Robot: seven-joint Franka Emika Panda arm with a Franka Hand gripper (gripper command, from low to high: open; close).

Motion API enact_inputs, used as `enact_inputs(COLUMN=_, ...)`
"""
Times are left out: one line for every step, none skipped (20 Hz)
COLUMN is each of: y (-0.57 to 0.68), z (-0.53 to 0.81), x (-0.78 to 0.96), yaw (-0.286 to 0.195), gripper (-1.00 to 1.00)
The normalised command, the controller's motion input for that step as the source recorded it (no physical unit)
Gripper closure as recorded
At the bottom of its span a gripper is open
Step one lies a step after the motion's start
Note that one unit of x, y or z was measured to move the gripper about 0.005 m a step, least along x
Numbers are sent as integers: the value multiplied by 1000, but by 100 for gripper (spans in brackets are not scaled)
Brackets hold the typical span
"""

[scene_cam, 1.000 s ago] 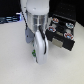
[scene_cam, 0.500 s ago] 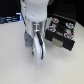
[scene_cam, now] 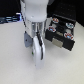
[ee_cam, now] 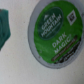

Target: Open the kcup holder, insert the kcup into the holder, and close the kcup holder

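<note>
On the worktop [scene_cam: 12, 60]: kcup [ee_cam: 55, 32] showing green printed lid; kcup holder [scene_cam: 61, 34] carrying pods, seemingly with colourful printed lids; pincer grip not discernible.

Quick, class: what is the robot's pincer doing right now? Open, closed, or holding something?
Pincer: cannot be told; its tips show in neither view. The wrist view shows the small white cup with the green foil lid, apparently beneath it.

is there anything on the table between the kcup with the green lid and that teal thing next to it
No. In the wrist view, only bare white table separates the kcup from the teal object.
</note>
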Motion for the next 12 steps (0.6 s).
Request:
enact_inputs(y=13, z=12, x=-6, yaw=-3, gripper=100)
enact_inputs(y=14, z=-4, x=21, yaw=-13, gripper=100)
enact_inputs(y=12, z=3, x=23, yaw=-9, gripper=100)
enact_inputs(y=14, z=5, x=14, yaw=-4, gripper=100)
enact_inputs(y=11, z=4, x=6, yaw=-3, gripper=100)
enact_inputs(y=11, z=3, x=7, yaw=-4, gripper=100)
enact_inputs(y=20, z=6, x=6, yaw=-3, gripper=100)
enact_inputs(y=8, z=9, x=2, yaw=-3, gripper=100)
enact_inputs(y=14, z=7, x=3, yaw=-3, gripper=100)
enact_inputs(y=28, z=-9, x=2, yaw=-5, gripper=100)
enact_inputs(y=61, z=3, x=-1, yaw=-6, gripper=100)
enact_inputs(y=225, z=509, x=68, yaw=-22, gripper=100)
